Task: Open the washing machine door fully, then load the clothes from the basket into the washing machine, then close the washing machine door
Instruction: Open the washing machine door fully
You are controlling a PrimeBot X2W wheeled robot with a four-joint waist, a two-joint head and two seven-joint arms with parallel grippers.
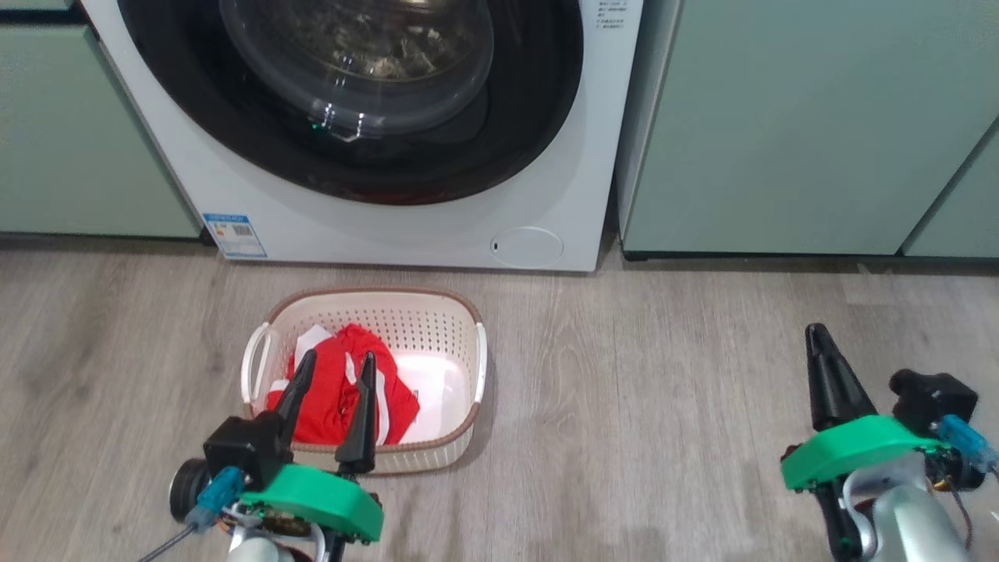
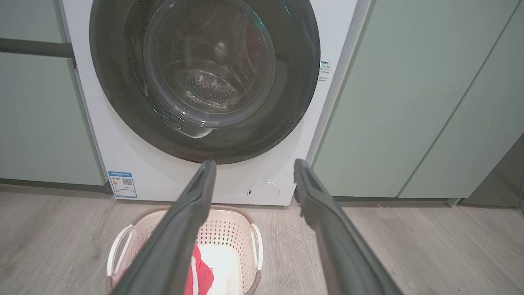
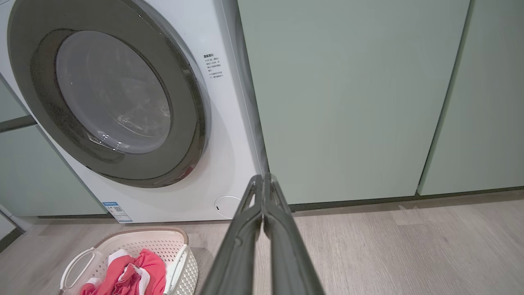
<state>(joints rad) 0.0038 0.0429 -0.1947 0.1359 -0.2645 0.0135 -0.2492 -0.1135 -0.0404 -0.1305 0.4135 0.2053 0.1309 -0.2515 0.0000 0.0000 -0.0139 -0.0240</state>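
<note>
Pale green cabinets (image 1: 780, 117) flank your washing machine (image 1: 546, 195), door (image 1: 351, 78) shut, basket (image 1: 421, 328) on floor before it, clothes (image 1: 332, 394) inside, near your left gripper (image 1: 339, 357) with fingers spread, right gripper (image 1: 816, 332) pressed together on nothing, well right of basket.

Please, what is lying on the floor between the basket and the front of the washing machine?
Nothing: in the head view a narrow strip of bare floor separates the basket from the washing machine.
</note>
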